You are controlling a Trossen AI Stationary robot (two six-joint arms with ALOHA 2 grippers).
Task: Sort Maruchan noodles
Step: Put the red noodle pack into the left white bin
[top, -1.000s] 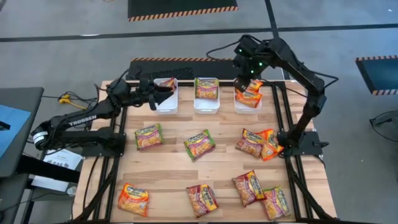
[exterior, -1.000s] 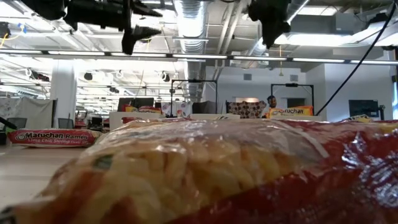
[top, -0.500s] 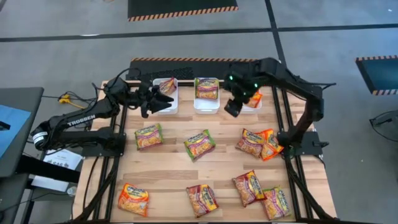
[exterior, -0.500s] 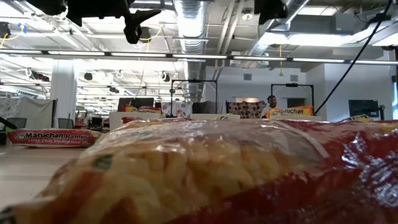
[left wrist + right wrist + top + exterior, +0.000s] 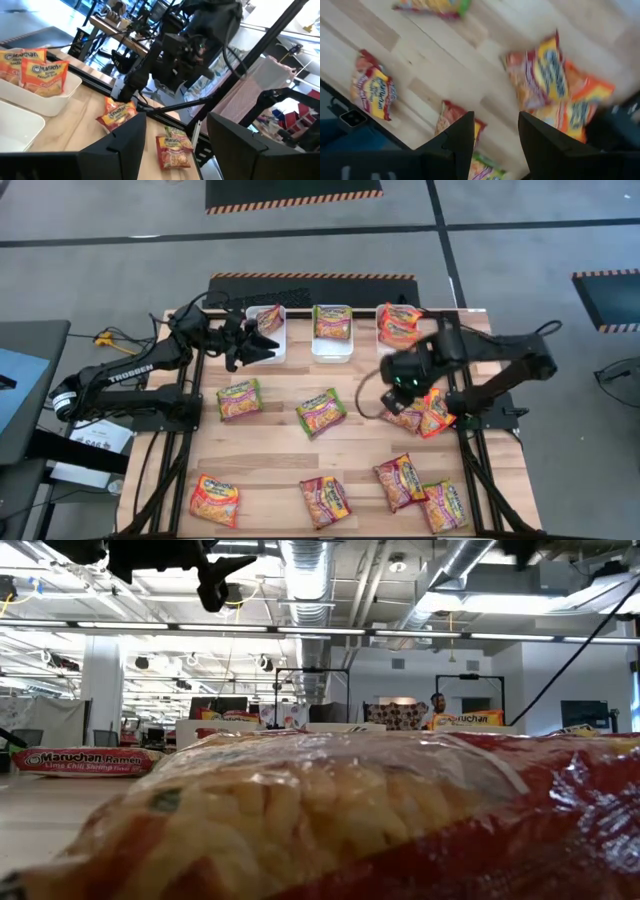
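Note:
Several Maruchan noodle packets lie flat on the wooden table: green-edged ones (image 5: 238, 398) (image 5: 320, 412), a red one (image 5: 403, 414) overlapping an orange one (image 5: 437, 412), and more along the near edge (image 5: 213, 500) (image 5: 325, 500) (image 5: 398, 480) (image 5: 443, 505). Three white bins at the far edge each hold packets: left (image 5: 268, 318), middle (image 5: 332, 323), right (image 5: 400, 325). My left gripper (image 5: 262, 348) (image 5: 175, 125) hovers open beside the left bin, pointing level. My right gripper (image 5: 398, 375) (image 5: 495, 120) points down, open, with nothing between its fingers, above the table near the red and orange pair.
A packet (image 5: 350, 810) lies right in front of the low camera and fills most of that view. Black frame rails (image 5: 470, 460) run along the table's right side. Bare wood (image 5: 280, 450) lies between the packet rows. A person (image 5: 437, 703) stands in the room far behind.
My right gripper has swung from above the right bin toward the table's near edge, sinking a little and rolling about its axis; it now stands above the red and orange pair. My left gripper has turned slightly at the wrist beside the left bin.

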